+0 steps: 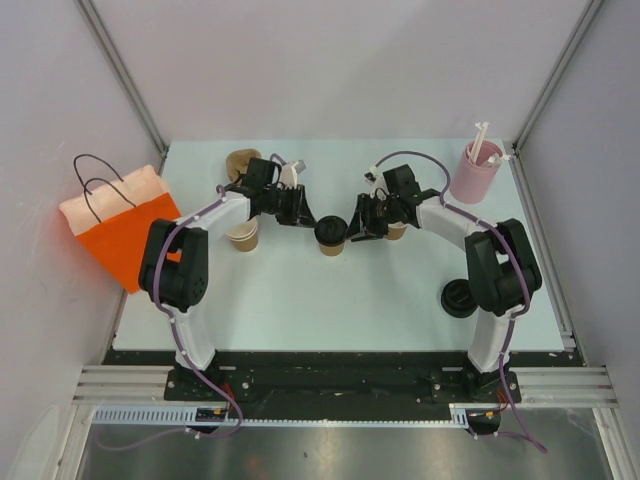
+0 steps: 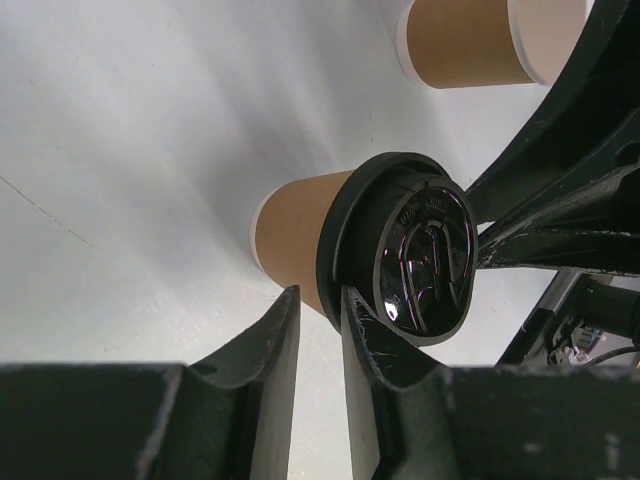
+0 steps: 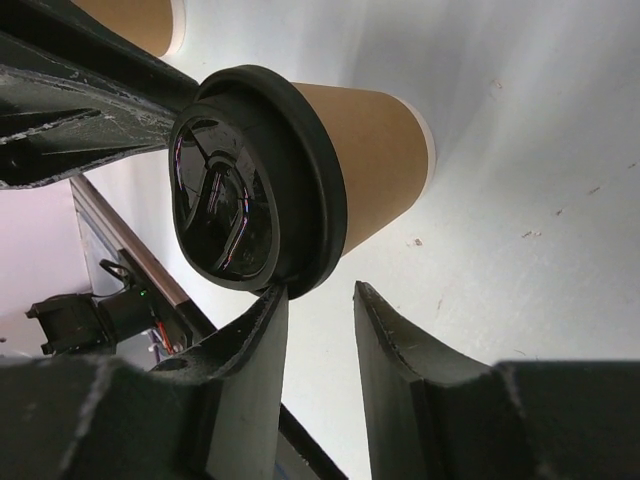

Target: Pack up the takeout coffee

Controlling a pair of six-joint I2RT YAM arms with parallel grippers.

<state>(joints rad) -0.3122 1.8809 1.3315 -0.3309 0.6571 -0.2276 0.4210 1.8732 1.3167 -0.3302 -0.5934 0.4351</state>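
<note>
Black plastic tops the tan paper cup (image 1: 331, 236) that stands upright at the middle of the worktop (image 1: 300, 300), flanked on opposite sides by the two sets of fingers. The likely reason for this pincer is the lid (image 2: 420, 250). Each side seems to bear on its rim, either seating it or steadying the cup, rather than grasping.

The left fingers (image 2: 272, 350) stand a narrow gap apart with only bare worktop between them. The lid's rim meets the tip of one finger, and the cup body sits outside the gap. The right fingers (image 3: 262, 345) are likewise slightly parted and hold nothing, the rim touching the tip of one.

A second cup (image 1: 242, 237), unlidded, stands to the left of the first, and a loose black lid (image 1: 458, 298) lies further off to the right. The orange bag (image 1: 120, 228) sits at the worktop's left edge, well apart, so packing looks not yet begun.
</note>
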